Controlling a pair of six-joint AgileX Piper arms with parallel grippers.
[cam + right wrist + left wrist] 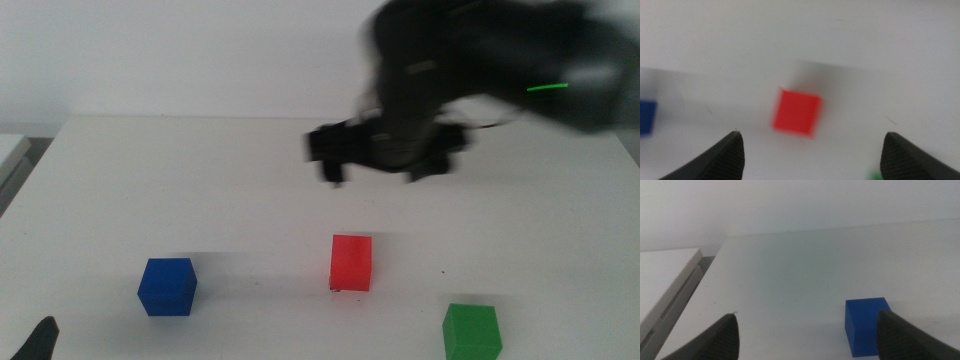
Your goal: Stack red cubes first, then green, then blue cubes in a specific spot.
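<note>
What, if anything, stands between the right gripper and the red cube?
Nothing visible. The right gripper hangs open above the table, just behind the red cube. Blue cube and green cube sit off to either side; the left gripper waits at the near edge.

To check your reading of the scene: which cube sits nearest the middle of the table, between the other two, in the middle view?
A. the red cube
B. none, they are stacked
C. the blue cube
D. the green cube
A: the red cube stands alone on the table between the blue cube to its left and the green cube to its right; nothing is stacked.
</note>
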